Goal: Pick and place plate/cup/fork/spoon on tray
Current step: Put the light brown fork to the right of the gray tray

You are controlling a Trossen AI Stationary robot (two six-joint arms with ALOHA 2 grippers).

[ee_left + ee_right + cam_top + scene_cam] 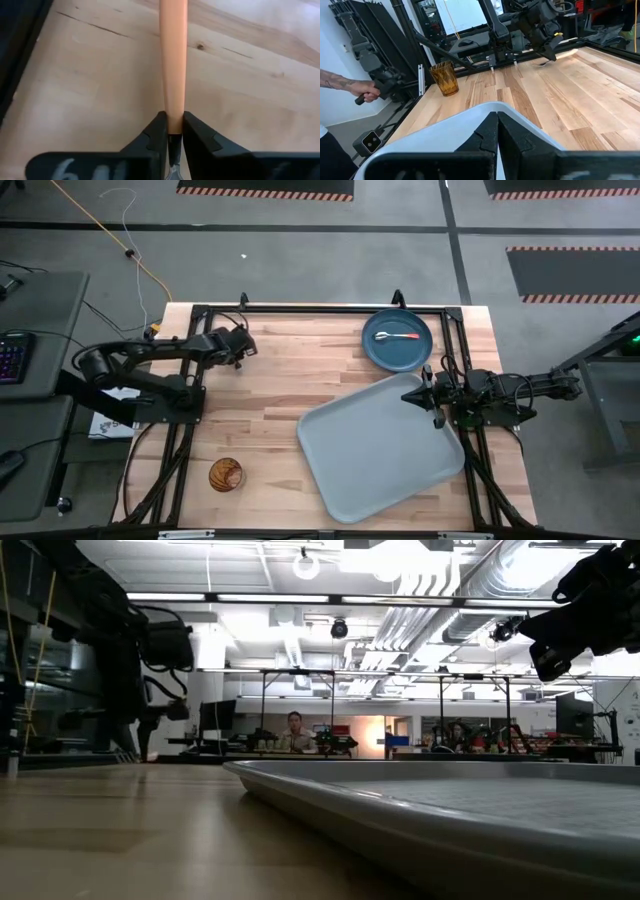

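My left gripper (243, 340) is at the table's far left, shut on the fork; its orange handle (173, 55) runs away from the fingers over the bare wood. My right gripper (424, 395) is shut and empty, above the far right edge of the pale grey-blue tray (385, 448), which lies flat on the table. The teal-blue plate (398, 352) sits beyond the tray at the far edge. The spoon (398, 337) with the pinkish-red handle lies in it. The amber cup (226, 474) stands upright near the front left and shows in the right wrist view (444, 77). My left gripper pinches the fork between its two fingers where the orange handle meets the metal neck (173, 126). The handle sticks out forward past the fingertips, and the silver neck (173, 170) runs back between the fingers. Whether any part of the fork touches the table does not show.
Black frame rails run along the table's far edge and both sides (320, 308). Bare wood lies between the cup, the tray and my left gripper (270, 390). A person's hand (366, 91) holds a dark handle beyond the table's edge.
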